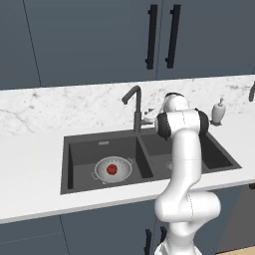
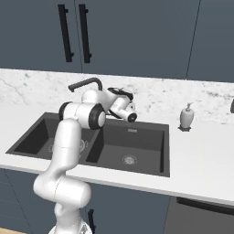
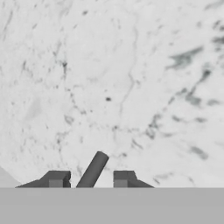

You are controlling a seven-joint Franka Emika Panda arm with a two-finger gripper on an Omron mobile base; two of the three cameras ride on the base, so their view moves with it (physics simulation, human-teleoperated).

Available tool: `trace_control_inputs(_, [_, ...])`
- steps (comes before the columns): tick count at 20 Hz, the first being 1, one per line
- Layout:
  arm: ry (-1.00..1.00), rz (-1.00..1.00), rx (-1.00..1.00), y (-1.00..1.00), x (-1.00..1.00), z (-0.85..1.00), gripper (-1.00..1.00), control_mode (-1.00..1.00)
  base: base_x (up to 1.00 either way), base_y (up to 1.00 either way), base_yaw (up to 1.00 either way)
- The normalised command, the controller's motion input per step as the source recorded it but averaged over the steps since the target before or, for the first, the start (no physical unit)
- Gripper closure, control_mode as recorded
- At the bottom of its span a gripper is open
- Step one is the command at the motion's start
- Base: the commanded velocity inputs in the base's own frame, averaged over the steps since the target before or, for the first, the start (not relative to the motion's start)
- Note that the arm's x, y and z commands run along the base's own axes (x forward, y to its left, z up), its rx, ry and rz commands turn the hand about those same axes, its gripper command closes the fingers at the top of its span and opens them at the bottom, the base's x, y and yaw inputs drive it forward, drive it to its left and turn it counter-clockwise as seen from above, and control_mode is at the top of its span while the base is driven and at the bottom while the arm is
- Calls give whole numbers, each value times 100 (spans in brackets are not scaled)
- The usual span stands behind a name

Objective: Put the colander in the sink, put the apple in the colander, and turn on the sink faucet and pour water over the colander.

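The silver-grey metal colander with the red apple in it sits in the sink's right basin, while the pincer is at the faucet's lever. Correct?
Not quite: the silver-grey metal colander, holding the small red apple, sits in the left basin of the dark charcoal sink, as the left base view shows. The pincer is indeed at the dark grey faucet's lever.

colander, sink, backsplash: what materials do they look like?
Colander: looks like metal, light silver-grey with a bright rim and thin wire handles. Sink: matte dark charcoal, no glare, so possibly composite or coated; hard to tell in a render. Backsplash: white with grey veining, marble-like stone.
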Motion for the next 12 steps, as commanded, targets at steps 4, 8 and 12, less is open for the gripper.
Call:
trace_control_inputs(4, [0, -13, 0, -51, -3, -5, 100, -100, 0, 0, 0])
trace_control_inputs(8, [0, -12, 0, -67, -10, -2, 100, -100, 0, 0, 0])
trace_control_inputs(12, [0, -10, 1, -72, -13, -1, 100, -100, 0, 0, 0])
